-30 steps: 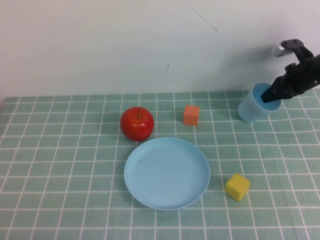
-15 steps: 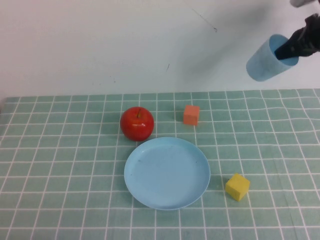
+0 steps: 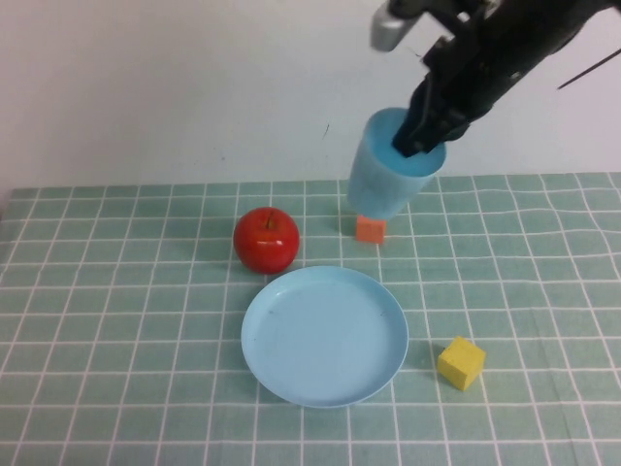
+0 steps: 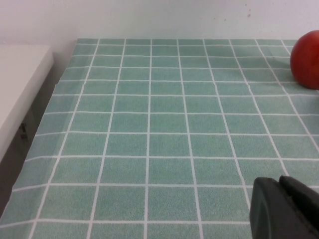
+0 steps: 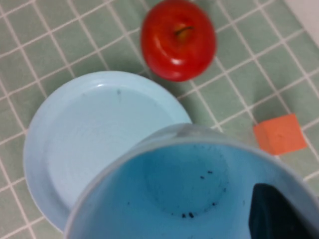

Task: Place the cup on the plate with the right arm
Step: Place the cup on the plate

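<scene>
My right gripper (image 3: 419,146) is shut on the rim of the light blue cup (image 3: 386,180), one finger inside it, and holds it in the air above the orange cube, behind the plate. The round light blue plate (image 3: 323,335) lies flat on the table in front of it. In the right wrist view the cup (image 5: 189,189) fills the foreground with a dark finger (image 5: 274,214) inside its wall, and the plate (image 5: 84,134) lies below it. My left gripper (image 4: 286,209) shows as dark closed fingers low over the table at the left, out of the high view.
A red apple (image 3: 266,239) sits left of and behind the plate. An orange cube (image 3: 370,229) lies just under the cup. A yellow cube (image 3: 460,362) lies right of the plate. A white wall rises behind the checked green cloth (image 3: 116,320).
My right gripper has lifted the cup from the table at the far right and carried it left, from the right edge to above the orange cube.
</scene>
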{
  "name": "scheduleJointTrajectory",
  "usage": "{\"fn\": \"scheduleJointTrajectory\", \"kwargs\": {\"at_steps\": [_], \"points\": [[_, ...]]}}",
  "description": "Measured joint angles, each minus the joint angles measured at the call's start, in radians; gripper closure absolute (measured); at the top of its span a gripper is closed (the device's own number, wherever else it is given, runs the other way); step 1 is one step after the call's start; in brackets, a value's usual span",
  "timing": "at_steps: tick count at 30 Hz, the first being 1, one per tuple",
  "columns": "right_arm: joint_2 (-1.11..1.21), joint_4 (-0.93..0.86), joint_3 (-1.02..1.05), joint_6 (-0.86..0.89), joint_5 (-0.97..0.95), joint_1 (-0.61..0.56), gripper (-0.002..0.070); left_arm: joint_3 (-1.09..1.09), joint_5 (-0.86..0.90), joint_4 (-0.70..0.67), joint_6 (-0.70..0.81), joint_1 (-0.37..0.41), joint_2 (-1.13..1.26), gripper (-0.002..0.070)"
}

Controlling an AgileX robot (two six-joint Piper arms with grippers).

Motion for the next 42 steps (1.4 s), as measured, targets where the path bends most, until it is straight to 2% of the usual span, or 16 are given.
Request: {"fn": "scheduleJointTrajectory", "kwargs": {"at_steps": [4,8,16,20,38,40,42], "points": [[0.021,-0.103,0.006,0.044,0.001,0.128,0.0652,0.0,0.0,0.0,0.0,0.0,0.0,0.0678],[0.056,-0.138,0.058,0.059,-0.005,0.187,0.0652,0.0,0.0,0.0,0.0,0.0,0.0,0.0678],[0.157,-0.152,0.099,0.079,-0.066,0.19,0.0652,0.0,0.0,0.0,0.0,0.0,0.0,0.0678],[0.181,-0.095,0.099,0.077,-0.088,0.188,0.0652,0.0,0.0,0.0,0.0,0.0,0.0,0.0678],[0.255,-0.085,0.099,0.073,-0.062,0.188,0.0651,0.0,0.0,0.0,0.0,0.0,0.0,0.0678],[0.255,-0.085,0.099,0.073,-0.061,0.188,0.0634,0.0,0.0,0.0,0.0,0.0,0.0,0.0678],[0.255,-0.085,0.099,0.073,-0.061,0.188,0.058,0.0,0.0,0.0,0.0,0.0,0.0,0.0678]]}}
